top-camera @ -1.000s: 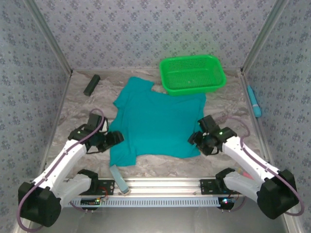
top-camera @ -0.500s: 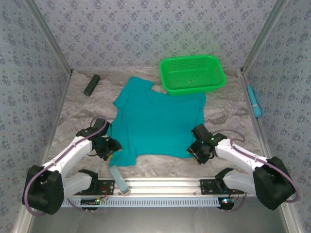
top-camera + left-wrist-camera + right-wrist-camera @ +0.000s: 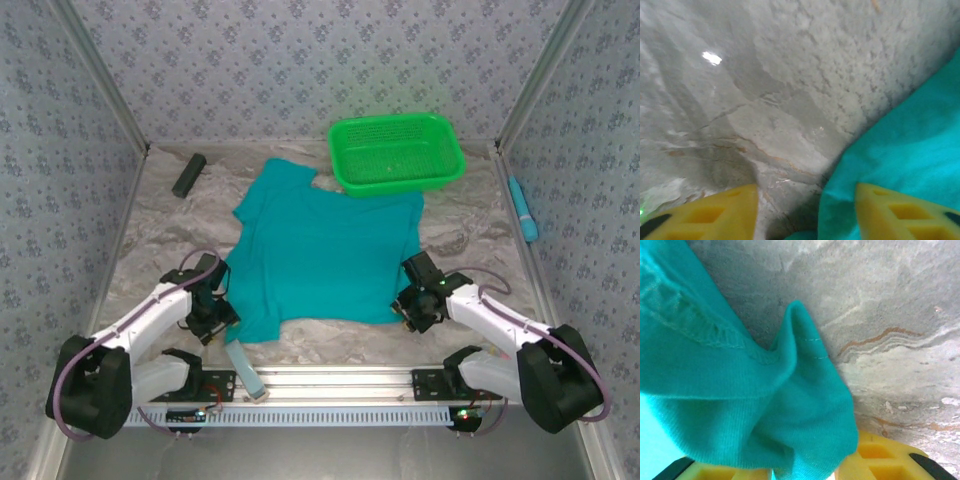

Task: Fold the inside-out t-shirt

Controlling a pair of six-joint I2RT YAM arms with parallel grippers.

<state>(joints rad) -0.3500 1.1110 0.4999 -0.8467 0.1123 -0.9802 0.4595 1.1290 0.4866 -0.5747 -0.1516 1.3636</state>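
The grey marbled table [image 3: 150, 230] carries the teal t-shirt [image 3: 320, 250], a green basket [image 3: 395, 152] and a dark block [image 3: 188, 175].

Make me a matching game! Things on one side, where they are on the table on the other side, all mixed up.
Things:
1. teal soft cloth t-shirt
2. bright green plastic mesh basket
3. dark oblong block
4. light blue stick

Places:
a. far left corner
b. along the right wall
c. spread out in the middle
d. far side, right of centre

Pairs: 1-c, 2-d, 3-a, 4-b
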